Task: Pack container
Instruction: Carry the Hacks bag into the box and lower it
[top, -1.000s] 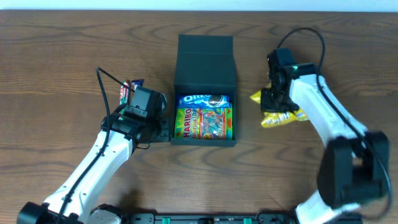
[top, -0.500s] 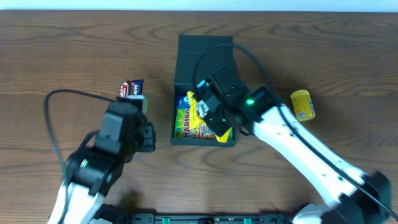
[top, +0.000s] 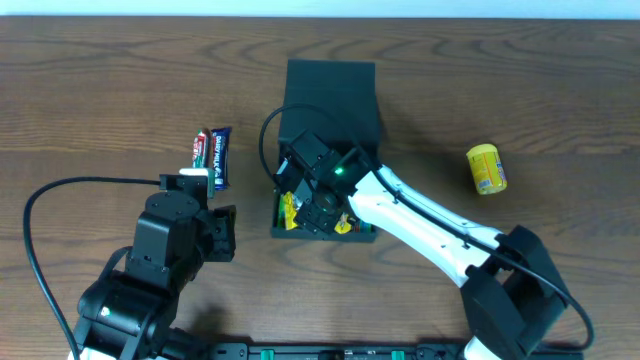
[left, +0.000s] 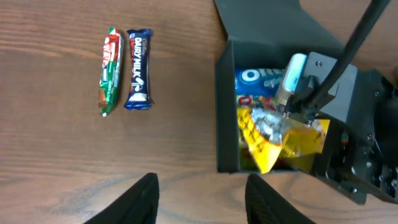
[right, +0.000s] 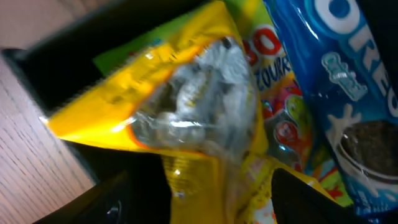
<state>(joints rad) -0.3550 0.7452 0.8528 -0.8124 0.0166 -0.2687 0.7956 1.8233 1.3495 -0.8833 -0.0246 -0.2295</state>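
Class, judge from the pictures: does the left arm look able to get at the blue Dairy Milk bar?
Probably yes. The Dairy Milk bar lies flat on the table, clear of the container, with nothing between it and the open left end effector. The red-green bar close beside it may crowd a grasp.

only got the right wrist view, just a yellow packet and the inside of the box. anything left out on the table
Observer: Yes, a red and green bar and a blue bar lie side by side on the table, on the left arm's side of the box.
Operator: and the other side
Observer: One small yellow snack lies there, apart from the box.
Operator: left gripper holding anything
Observer: No, the left gripper is open and empty above bare table.
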